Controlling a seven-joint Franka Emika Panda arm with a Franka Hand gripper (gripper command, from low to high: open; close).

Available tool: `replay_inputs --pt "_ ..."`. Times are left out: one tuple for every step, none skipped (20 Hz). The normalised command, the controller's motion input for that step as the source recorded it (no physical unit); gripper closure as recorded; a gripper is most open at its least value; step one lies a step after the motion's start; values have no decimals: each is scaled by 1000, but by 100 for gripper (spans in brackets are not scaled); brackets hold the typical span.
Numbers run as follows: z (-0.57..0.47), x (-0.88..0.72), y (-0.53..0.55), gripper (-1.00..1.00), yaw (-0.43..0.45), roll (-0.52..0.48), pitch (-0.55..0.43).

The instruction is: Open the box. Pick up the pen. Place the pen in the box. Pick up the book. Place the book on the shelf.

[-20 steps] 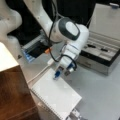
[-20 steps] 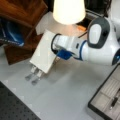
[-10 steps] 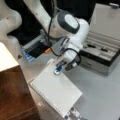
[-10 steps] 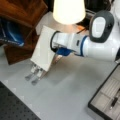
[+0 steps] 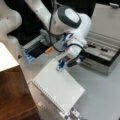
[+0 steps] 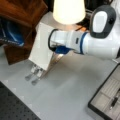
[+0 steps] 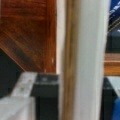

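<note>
One book: white book (image 5: 58,86) held tilted above the grey tabletop (image 5: 100,95), spiral edge toward the shelf (image 5: 12,92).
Hand: hand (image 5: 62,65) clamped on the book's corner.
Around: box (image 5: 102,53) open, pen (image 6: 114,101) inside; metal stand (image 6: 35,74) beneath the book.

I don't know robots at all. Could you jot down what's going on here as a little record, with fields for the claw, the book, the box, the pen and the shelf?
claw: at the book's upper edge, shut on it
book: white spiral notebook, held tilted above the grey table; in a front view it hangs on edge beside the shelf
box: lid open, at a front view's right
pen: seems to lie in the box's grooved interior
shelf: reddish-brown wood with a pale top, at a front view's left; the book is not on it yet
</note>
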Motion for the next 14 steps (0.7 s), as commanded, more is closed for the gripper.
replay_inputs --pt "329 132 128 100 -18 -128 88" --pt "345 123 133 100 -36 -132 99" --pt "360 111 137 100 -52 -131 106" --pt "356 101 131 100 -59 -124 103" --pt "359 94 130 100 -72 -121 110" --pt "367 84 134 100 -83 -115 115" --pt "356 77 128 100 -86 -102 110" --pt "356 67 127 100 -106 -93 125" --pt "362 56 126 100 -112 -72 130" --pt "352 49 116 100 -114 -55 125" --pt "354 36 112 100 -137 -46 138" --pt "373 19 109 100 -157 -28 143" --pt "368 12 96 100 -161 -13 135" --pt "383 -1 88 100 -195 -1 150"
